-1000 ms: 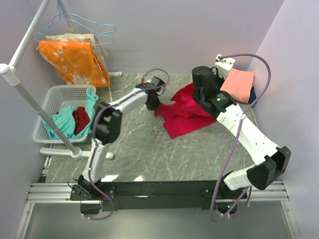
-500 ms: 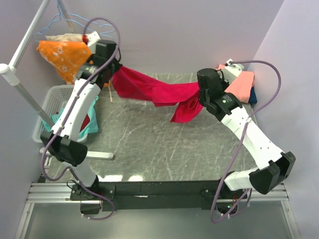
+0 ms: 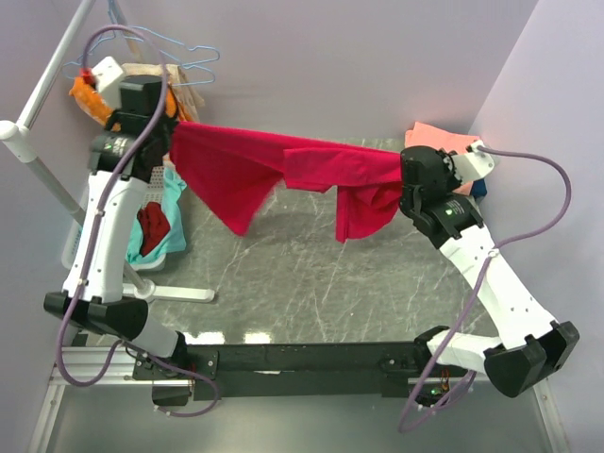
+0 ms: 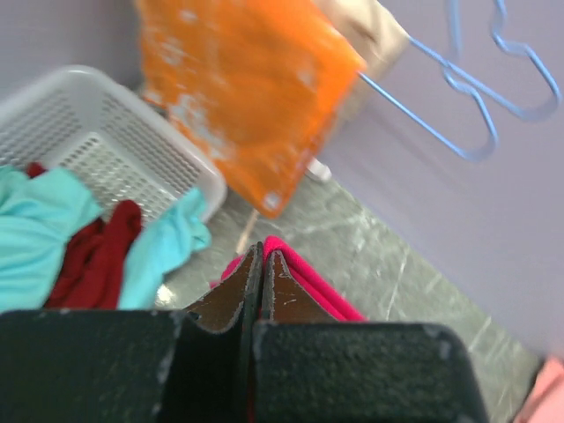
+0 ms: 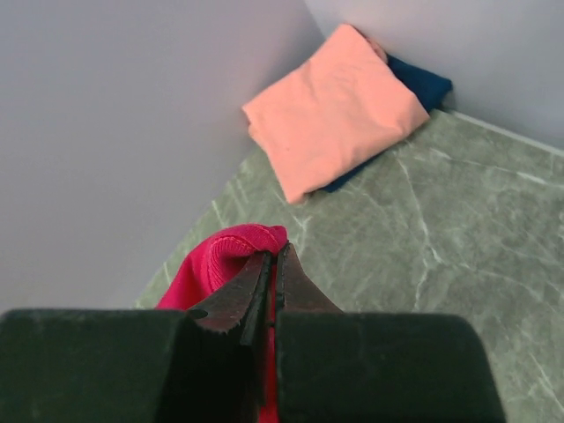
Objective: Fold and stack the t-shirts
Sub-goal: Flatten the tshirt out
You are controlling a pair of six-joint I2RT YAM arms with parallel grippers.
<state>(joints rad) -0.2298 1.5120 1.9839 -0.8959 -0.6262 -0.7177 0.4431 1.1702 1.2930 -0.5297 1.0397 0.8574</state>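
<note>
The crimson-red t-shirt (image 3: 250,170) hangs stretched in the air between both grippers, sagging over the back of the table. My left gripper (image 3: 170,134) is shut on its left end, high by the clothes rack; the left wrist view shows red cloth (image 4: 310,284) pinched between the closed jaws (image 4: 262,256). My right gripper (image 3: 404,175) is shut on the right end, with a red fold (image 5: 220,256) bunched at its tips (image 5: 275,256). The folded salmon-pink t-shirt (image 5: 339,110) lies on the dark blue t-shirt (image 5: 423,81) in the back right corner.
A white laundry basket (image 4: 115,141) at the left holds turquoise cloth (image 4: 40,229) and dark red cloth (image 3: 151,226). The orange white-blotched cloth (image 4: 238,97) and blue hangers (image 4: 480,97) hang on the rack behind. The rack's white pole (image 3: 38,165) stands beside my left arm.
My left arm has swung upward and away from my right arm. The crimson-red t-shirt rose from a heap on the table and now spans the gap between them, pulled taut along its top.
</note>
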